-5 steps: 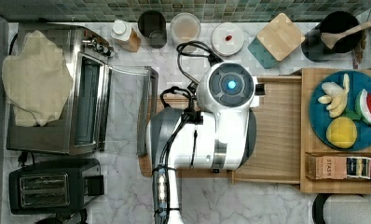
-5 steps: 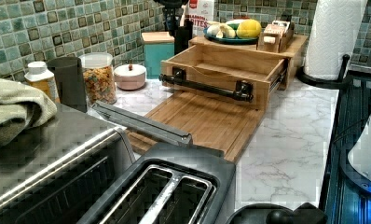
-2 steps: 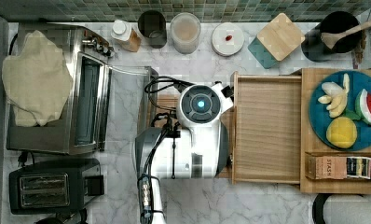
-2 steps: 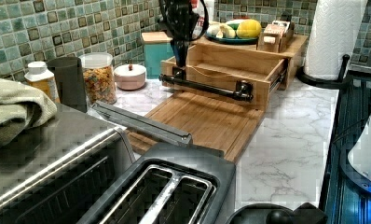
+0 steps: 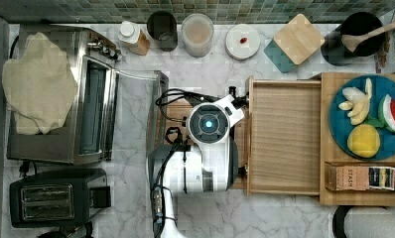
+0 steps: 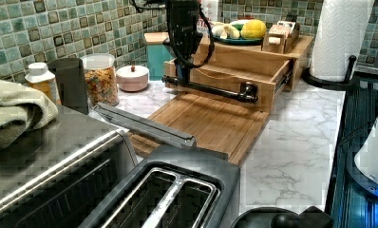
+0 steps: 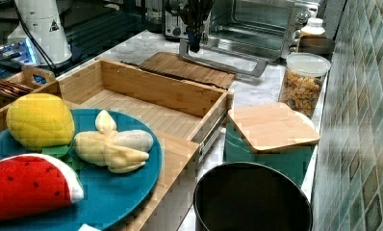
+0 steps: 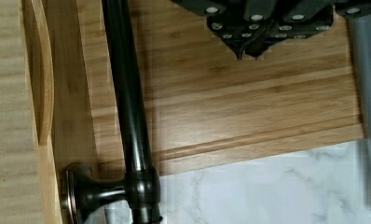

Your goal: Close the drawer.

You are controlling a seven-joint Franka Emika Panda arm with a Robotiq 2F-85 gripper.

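Standing open: drawer (image 5: 284, 139) | handle bar (image 8: 126, 93) along its front

Standing pulled out from the unit (image 5: 364, 198), the drawer (image 5: 285, 144), toward the top view's left. Lying on the counter (image 5: 225, 218) just before its handle (image 6: 211, 89), the cutting board (image 6: 211, 118). Hanging over that board, the gripper (image 8: 249, 49), beside the handle. Sitting farther to the top view's left, the oven (image 5: 81, 114), with the toaster (image 5: 51, 198) below it.
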